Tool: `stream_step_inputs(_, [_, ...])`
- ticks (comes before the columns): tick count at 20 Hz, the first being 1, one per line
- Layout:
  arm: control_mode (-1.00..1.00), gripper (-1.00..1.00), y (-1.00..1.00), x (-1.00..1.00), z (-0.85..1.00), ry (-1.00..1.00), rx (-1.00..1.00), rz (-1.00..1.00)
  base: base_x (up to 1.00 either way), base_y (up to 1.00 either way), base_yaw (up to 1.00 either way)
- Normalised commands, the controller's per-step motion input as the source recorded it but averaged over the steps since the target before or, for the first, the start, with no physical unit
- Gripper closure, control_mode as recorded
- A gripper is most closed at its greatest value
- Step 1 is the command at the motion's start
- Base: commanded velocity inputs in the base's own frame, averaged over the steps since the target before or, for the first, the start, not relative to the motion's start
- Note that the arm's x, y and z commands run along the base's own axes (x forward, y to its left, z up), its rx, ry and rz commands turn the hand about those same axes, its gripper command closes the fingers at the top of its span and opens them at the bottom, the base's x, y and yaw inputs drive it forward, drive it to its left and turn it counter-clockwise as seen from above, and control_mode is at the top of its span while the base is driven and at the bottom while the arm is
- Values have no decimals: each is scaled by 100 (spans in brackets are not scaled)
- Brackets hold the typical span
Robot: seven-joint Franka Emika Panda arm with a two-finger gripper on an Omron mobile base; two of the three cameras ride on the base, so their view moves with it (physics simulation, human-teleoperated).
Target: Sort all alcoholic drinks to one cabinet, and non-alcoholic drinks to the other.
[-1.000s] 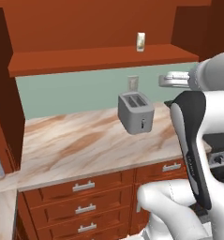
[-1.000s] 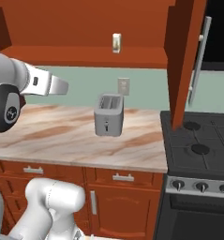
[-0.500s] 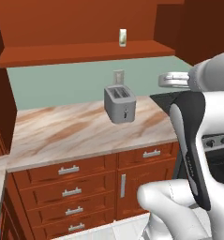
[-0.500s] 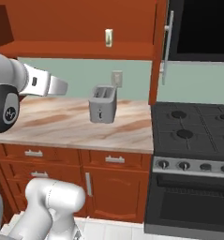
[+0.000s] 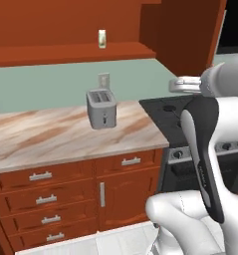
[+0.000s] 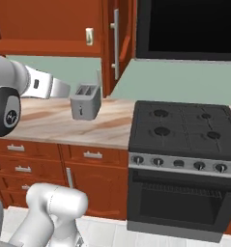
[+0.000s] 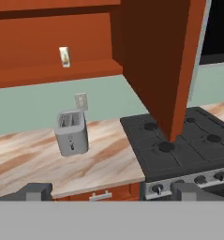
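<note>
A small cream-white carton (image 5: pixel 102 39) (image 6: pixel 89 36) (image 7: pixel 64 56), a non-alcoholic drink, stands upright on the plank shelf of a red-brown wall cabinet (image 5: pixel 65 52) (image 7: pixel 48 75). The cabinet's door (image 7: pixel 165 61) (image 6: pixel 116 43) hangs open at its right end. My gripper (image 7: pixel 112 191) is open with nothing between its fingertips (image 7: pixel 36 191). It hangs well back from the counter and below the shelf, far from the carton. The alcoholic drinks are out of view.
A grey toaster (image 5: pixel 101 108) (image 6: pixel 84 101) (image 7: pixel 71 132) stands on the marble counter (image 5: pixel 41 139) under the shelf. A black stove (image 6: pixel 184 125) (image 7: pixel 179 140) adjoins the counter on the right. Drawer units (image 5: pixel 46 199) run below. The open door juts out over the stove's left side.
The base has driven to the right, so the whole scene has slid left and the stove has come into view. The carton stays on the shelf and the gripper stays open.
</note>
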Motion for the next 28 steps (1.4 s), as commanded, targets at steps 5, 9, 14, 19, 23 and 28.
stream_step_inputs(5, [100, -100, 0, 0, 0, 0, 0, 0, -39, -67, 10])
stream_step_inputs(9, [100, -100, 0, 0, 0, 0, 0, 0, -42, -62, 10])
stream_step_inputs(14, [100, -100, 0, 0, 0, 0, 0, 0, -32, -59, 9])
stream_step_inputs(19, [100, -100, 0, 0, 0, 0, 0, 0, -19, -61, 8])
stream_step_inputs(23, [100, -100, 0, 0, 0, 0, 0, 0, -13, -61, 9])
stream_step_inputs(28, [100, -100, 0, 0, 0, 0, 0, 0, -14, -62, 9])
